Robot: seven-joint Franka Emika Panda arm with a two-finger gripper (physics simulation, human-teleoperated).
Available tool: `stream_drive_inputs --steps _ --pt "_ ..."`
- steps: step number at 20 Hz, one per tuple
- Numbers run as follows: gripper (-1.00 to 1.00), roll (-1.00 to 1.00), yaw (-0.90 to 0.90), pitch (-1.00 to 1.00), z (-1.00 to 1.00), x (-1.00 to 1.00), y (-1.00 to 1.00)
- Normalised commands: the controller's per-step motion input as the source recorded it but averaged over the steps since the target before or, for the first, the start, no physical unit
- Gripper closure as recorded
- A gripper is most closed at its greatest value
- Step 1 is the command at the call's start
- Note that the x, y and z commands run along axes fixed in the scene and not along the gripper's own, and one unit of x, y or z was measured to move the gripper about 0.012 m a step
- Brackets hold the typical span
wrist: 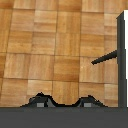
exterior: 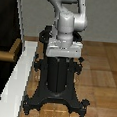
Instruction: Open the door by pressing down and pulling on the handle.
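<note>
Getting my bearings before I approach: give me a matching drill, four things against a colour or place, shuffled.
Things:
1. door
2. handle
3. pedestal
4. floor

Descriptions:
A. tan-brown bar
B. wooden tiles
C. black stand with splayed legs
D. tall black panel at the exterior view's left

Pairs: 1-D, 2-A, 3-C, 4-B

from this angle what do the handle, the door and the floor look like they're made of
The handle looks like wood: tan-brown, matte, though only a flat rendered colour. The door is a plain black panel with no grain or shine, so painted board or metal; it cannot be told. The floor looks like wooden parquet, square blocks with visible grain.
</note>
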Motion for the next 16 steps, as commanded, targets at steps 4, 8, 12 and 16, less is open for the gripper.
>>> stream_drive_inputs --steps 4,8,12,16 --pt "-1.00 0.00 0.00 0.00 0.00 0.00 0.75" --pt "-1.00 0.00 0.00 0.00 0.00 0.00 0.00" --pt "-1.00 0.00 0.00 0.00 0.00 0.00 0.00" --pt "-1.00 0.00 0.00 0.00 0.00 0.00 0.00"
